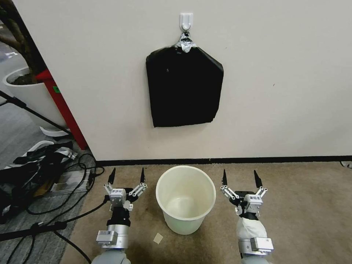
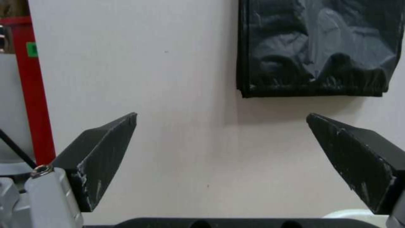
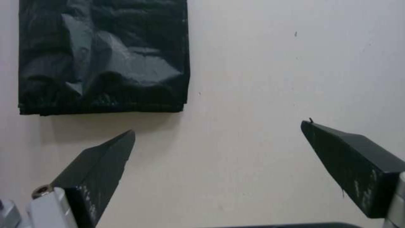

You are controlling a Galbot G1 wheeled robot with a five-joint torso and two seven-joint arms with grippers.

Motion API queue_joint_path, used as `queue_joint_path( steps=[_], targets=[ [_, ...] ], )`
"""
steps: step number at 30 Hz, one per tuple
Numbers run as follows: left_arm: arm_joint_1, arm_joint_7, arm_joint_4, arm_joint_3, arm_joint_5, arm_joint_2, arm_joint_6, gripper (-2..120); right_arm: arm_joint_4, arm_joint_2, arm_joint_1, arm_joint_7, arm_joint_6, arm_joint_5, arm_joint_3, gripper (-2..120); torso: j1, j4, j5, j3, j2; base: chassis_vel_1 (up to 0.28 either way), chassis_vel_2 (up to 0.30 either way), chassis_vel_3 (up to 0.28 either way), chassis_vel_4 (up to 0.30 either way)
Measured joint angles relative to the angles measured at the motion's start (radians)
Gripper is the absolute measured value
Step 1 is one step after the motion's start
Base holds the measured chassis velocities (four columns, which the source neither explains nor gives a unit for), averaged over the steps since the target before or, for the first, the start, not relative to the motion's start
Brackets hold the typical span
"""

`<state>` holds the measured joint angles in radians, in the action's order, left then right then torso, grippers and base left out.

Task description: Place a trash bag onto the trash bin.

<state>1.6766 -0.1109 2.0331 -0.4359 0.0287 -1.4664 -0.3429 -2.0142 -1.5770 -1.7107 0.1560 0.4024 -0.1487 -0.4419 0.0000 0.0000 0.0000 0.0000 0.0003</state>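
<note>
The cream-white trash bin [image 1: 183, 224] stands upright on the carpet close to the wall, with nothing in it. My left gripper [image 1: 127, 172] is open beside the bin's left side, fingers pointing at the wall. On the bin's right side my right gripper [image 1: 239, 173] is open in the same way. Both hold nothing. The trash bag, a flat black five-sided pack [image 1: 184, 88], hangs by its silver-taped tip from a white wall hook [image 1: 186, 20] above the bin. Its lower edge shows beyond the left gripper [image 2: 221, 115] and the right gripper [image 3: 217, 126].
A black-and-white heap [image 1: 36, 165] and loose cables [image 1: 73, 205] lie on the floor at the left. Behind them stand a red post [image 1: 62, 106] and a white planter [image 1: 29, 91]. A small paper scrap [image 1: 158, 238] lies near the bin. Bare carpet stretches to the right.
</note>
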Motion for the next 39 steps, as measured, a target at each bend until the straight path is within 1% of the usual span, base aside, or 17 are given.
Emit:
queue_joint_path(
  steps=[7, 12, 14, 18, 19, 20, 23, 24, 26, 27, 28, 30, 31, 32, 34, 36, 39],
  targets=[
    [0.0, 0.0, 0.002, 0.008, 0.0, 0.002, 0.004, 100, 0.005, 0.018, 0.013, -0.001, -0.014, 0.045, 0.001, 100, 0.0, -0.0001, 0.0, 0.0, 0.0, 0.0, 0.0, 0.0, 0.0],
    [0.003, 0.001, 0.01, 0.015, 0.001, 0.008, 0.007, 100, 0.003, 0.074, 0.081, -0.015, -0.075, 0.206, 0.03, 100, 0.0, -0.0001, 0.0001, 0.0, 0.0, 0.0, 0.0, 0.0, 0.0],
    [0.004, 0.001, 0.012, 0.016, 0.001, 0.009, 0.008, 100, 0.002, 0.083, 0.098, -0.017, -0.087, 0.232, 0.034, 100, 0.0, -0.0001, 0.0001, 0.0, 0.0, 0.0, 0.0, 0.0, 0.0],
    [0.013, 0.002, 0.022, 0.016, 0.001, 0.014, 0.009, 100, -0.011, 0.169, 0.251, -0.046, -0.225, 0.53, 0.09, 100, 0.0, 0.0002, 0.0, 0.0, 0.0, 0.0, 0.0, 0.0, 0.0],
    [0.013, 0.002, 0.022, 0.016, 0.001, 0.014, 0.009, 100, -0.011, 0.169, 0.251, -0.046, -0.225, 0.53, 0.09, 100, 0.0, 0.0002, 0.0, 0.0, 0.0, 0.0, 0.0, 0.0, 0.0],
    [0.016, 0.003, 0.024, 0.014, 0.001, 0.016, 0.009, 100, -0.012, 0.187, 0.291, -0.051, -0.265, 0.611, 0.103, 100, 0.0, -0.0002, 0.0002, 0.0, 0.0, 0.0, 0.0, 0.0, 0.0],
    [0.026, 0.003, 0.028, 0.004, 0.002, 0.019, 0.009, 100, -0.011, 0.233, 0.434, -0.06, -0.38, 0.861, 0.144, 100, 0.0, 0.0003, 0.0, 0.0, 0.0, 0.0, 0.0, 0.0, 0.0],
    [0.026, 0.003, 0.028, 0.004, 0.002, 0.019, 0.009, 100, -0.011, 0.233, 0.434, -0.06, -0.38, 0.861, 0.144, 100, 0.0, 0.0003, 0.0, 0.0, 0.0, 0.0, 0.0, 0.0, 0.0],
    [0.039, 0.003, 0.036, -0.002, 0.004, 0.019, 0.009, 100, -0.009, 0.245, 0.523, -0.053, -0.451, 1.039, 0.164, 100, 0.0, 0.0002, 0.0001, 0.0, 0.0, 0.0, 0.0, 0.0, 0.0],
    [0.045, 0.003, 0.04, -0.004, 0.004, 0.018, 0.007, 100, -0.009, 0.243, 0.561, -0.045, -0.48, 1.128, 0.171, 100, 0.0, 0.0, -0.0001, 0.0, 0.0, 0.0, 0.0, 0.0, 0.0],
    [0.045, 0.003, 0.04, -0.004, 0.004, 0.018, 0.007, 100, -0.009, 0.243, 0.561, -0.045, -0.48, 1.128, 0.171, 100, 0.0, 0.0, -0.0001, 0.0, 0.0, 0.0, 0.0, 0.0, 0.0],
    [0.053, 0.003, 0.048, -0.007, 0.004, 0.016, 0.004, 100, -0.003, 0.23, 0.616, -0.039, -0.523, 1.26, 0.176, 100, 0.0, 0.0, -0.0001, 0.0, 0.0, 0.0, 0.0, 0.0, 0.0],
    [0.053, 0.003, 0.048, -0.007, 0.004, 0.016, 0.004, 100, -0.003, 0.23, 0.616, -0.039, -0.523, 1.26, 0.176, 100, 0.0, 0.0, -0.0001, 0.0, 0.0, 0.0, 0.0, 0.0, 0.0],
    [0.059, 0.004, 0.053, -0.009, 0.004, 0.014, 0.003, 100, 0.012, 0.213, 0.673, -0.039, -0.565, 1.372, 0.179, 100, 0.0, -0.0001, -0.0001, 0.0, 0.0, 0.0, 0.0, 0.0, 0.0],
    [0.064, 0.003, 0.056, -0.012, 0.002, 0.012, 0.003, 100, 0.045, 0.193, 0.741, -0.042, -0.594, 1.457, 0.186, 100, 0.0, -0.0001, -0.0002, 0.0, 0.0, 0.0, 0.0, 0.0, 0.0],
    [0.065, 0.002, 0.057, -0.013, 0.001, 0.011, 0.004, 100, 0.059, 0.186, 0.765, -0.043, -0.602, 1.48, 0.188, 100, 0.0, -0.0001, -0.0001, 0.0, 0.0, 0.0, 0.0, 0.0, 0.0],
    [0.076, -0.001, 0.06, -0.018, -0.002, 0.007, 0.007, 100, 0.163, 0.142, 0.919, -0.061, -0.65, 1.593, 0.189, 100, 0.0, 0.0001, -0.0001, 0.0, 0.0, 0.0, 0.0, 0.0, 0.0]
  ],
)
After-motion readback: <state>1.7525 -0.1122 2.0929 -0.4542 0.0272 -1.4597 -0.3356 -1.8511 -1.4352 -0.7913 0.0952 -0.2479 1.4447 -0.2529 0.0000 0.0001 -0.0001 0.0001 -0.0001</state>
